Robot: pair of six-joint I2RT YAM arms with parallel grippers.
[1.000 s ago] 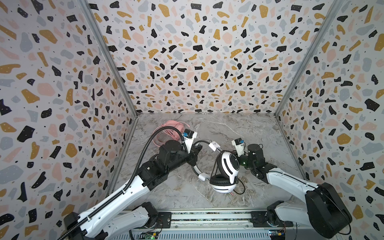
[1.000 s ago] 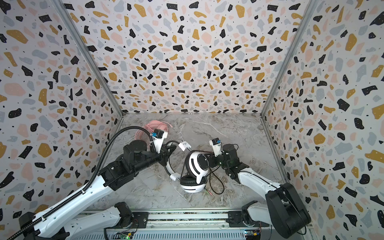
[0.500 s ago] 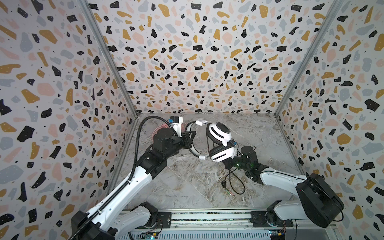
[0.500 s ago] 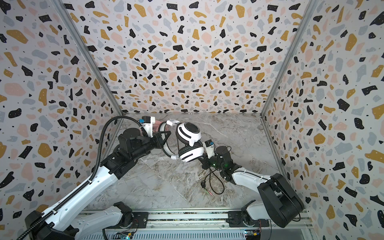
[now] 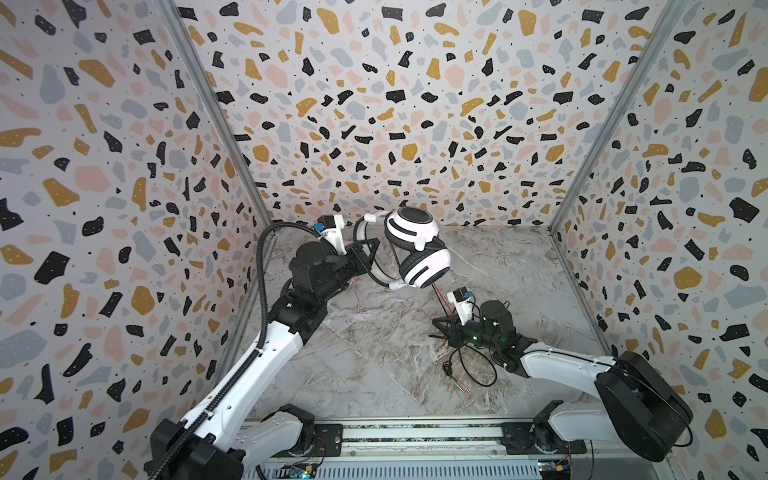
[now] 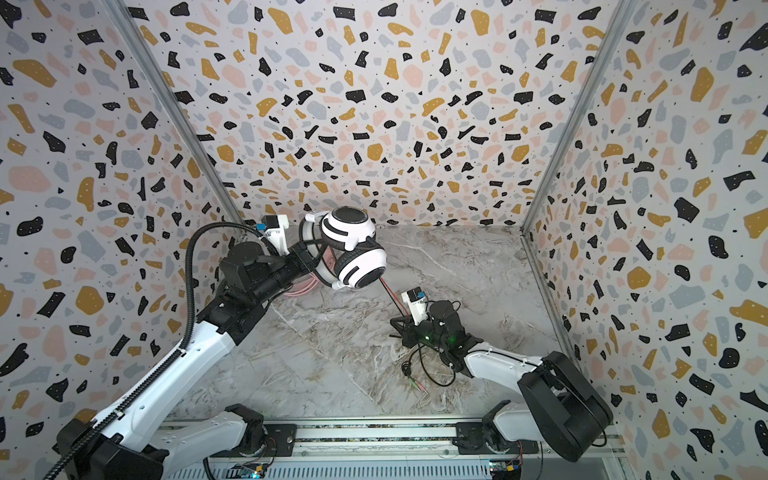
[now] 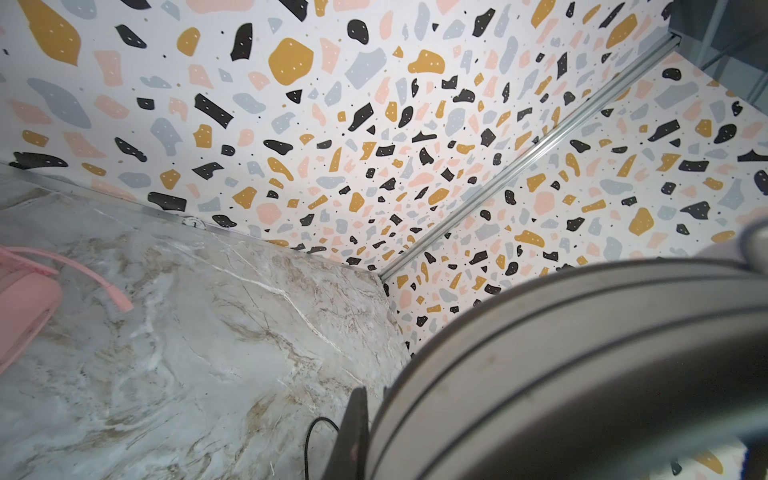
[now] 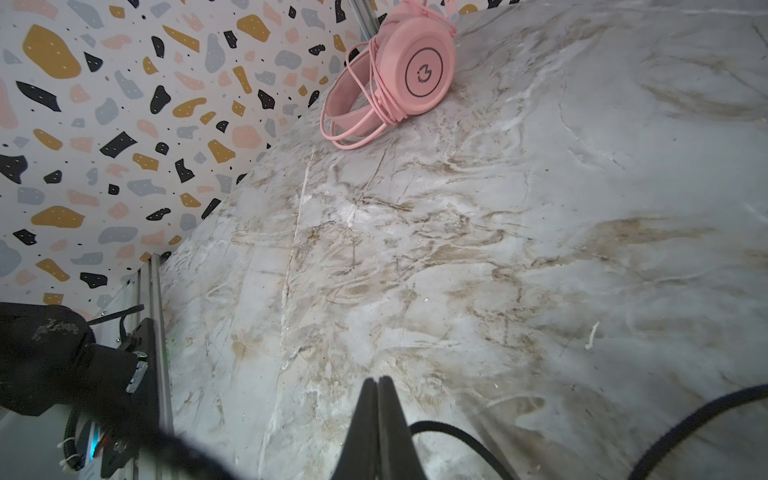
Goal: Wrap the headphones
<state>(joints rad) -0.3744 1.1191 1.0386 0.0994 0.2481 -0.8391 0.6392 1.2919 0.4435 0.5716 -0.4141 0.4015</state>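
Three walls [image 5: 415,104] printed with pink, ochre, grey and black flecks close in a marble-look tabletop [image 5: 374,374], with metal posts [image 5: 208,104] in the back corners. A rail [image 5: 415,432] along the front edge carries both arm bases.

The left pincer [image 5: 366,254] is clenched on the band of the white-and-black headset [image 5: 415,245] and holds it in the air near the back wall, one ear cup above the other. The right pincer [image 5: 438,325] sits low over the tabletop right of the middle, with its jaws pressed together on the black cable [image 5: 441,300]. That cable runs taut from the lower cup down to it. The slack lies in a loop on the tabletop beside the right arm and ends in plugs [image 5: 462,387]. The pink headset [image 8: 399,79] lies by the left wall towards the back, its own pink cable wound around it.

A second ago the white-and-black headset sat low over the front middle of the tabletop, between the two pincers, with its cable bunched beneath it. Since then the left arm has carried it up and back, and the cable has drawn straight. In both top views the left arm now hides most of the pink headset.
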